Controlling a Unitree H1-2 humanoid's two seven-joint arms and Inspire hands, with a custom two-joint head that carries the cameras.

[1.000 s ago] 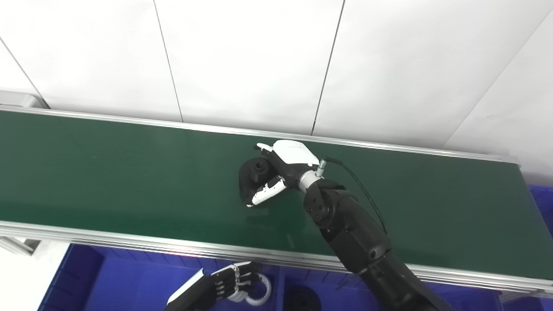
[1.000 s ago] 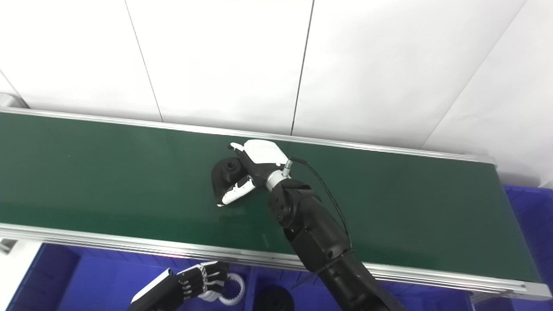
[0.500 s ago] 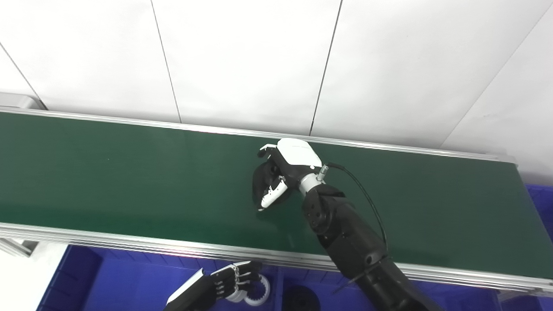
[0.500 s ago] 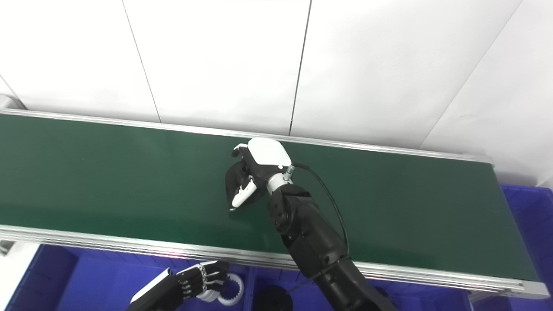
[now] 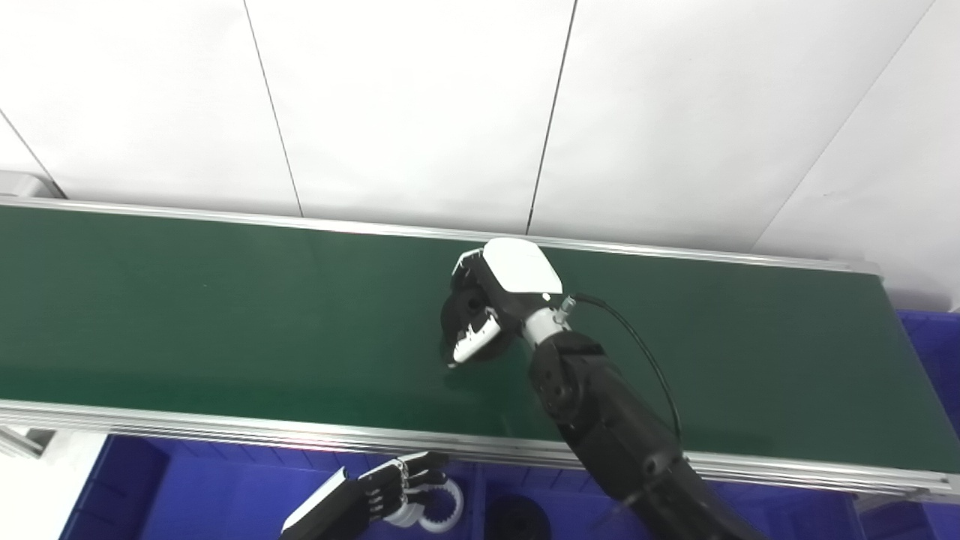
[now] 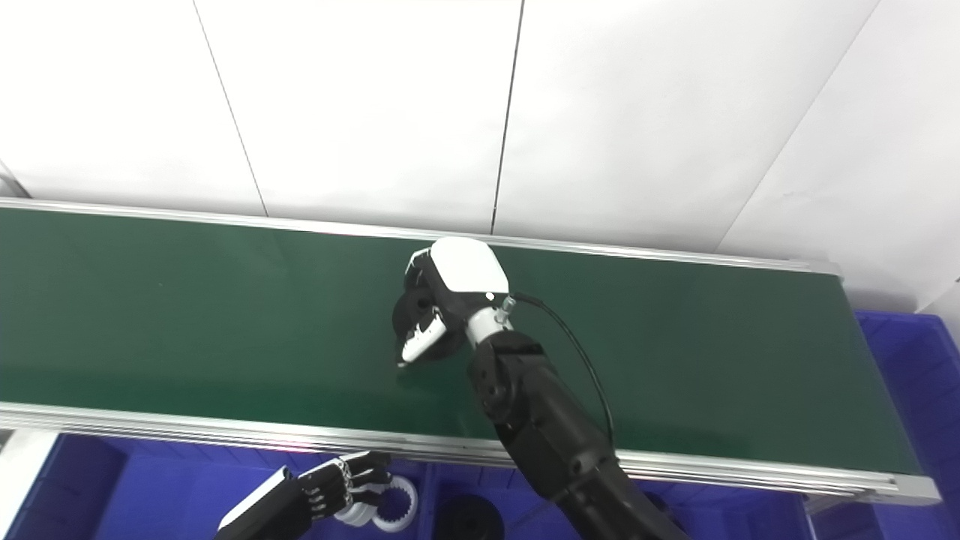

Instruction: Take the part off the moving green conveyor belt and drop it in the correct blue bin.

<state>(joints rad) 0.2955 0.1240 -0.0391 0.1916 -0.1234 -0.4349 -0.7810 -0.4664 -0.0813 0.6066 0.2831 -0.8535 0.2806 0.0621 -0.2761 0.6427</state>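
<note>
My right hand (image 5: 491,304) is over the middle of the green conveyor belt (image 5: 187,300). It is shut on a black round part (image 5: 459,319) with a hole in its middle and holds it just above the belt. The part also shows in the right eye view (image 6: 414,315). My left hand (image 5: 375,495) hangs low over the blue bins (image 5: 225,495) in front of the belt. Its fingers are loosely curled and hold nothing.
A white ring gear (image 5: 439,502) lies in the left blue bin, just under my left hand. A black round part (image 5: 517,521) lies in the bin to its right. Another blue bin (image 6: 915,390) stands past the belt's right end. A white wall runs behind the belt.
My right hand has closed round the black part, turned upright and lifted it a little off the belt. The camera has shifted slightly. The left hand has stayed put.
</note>
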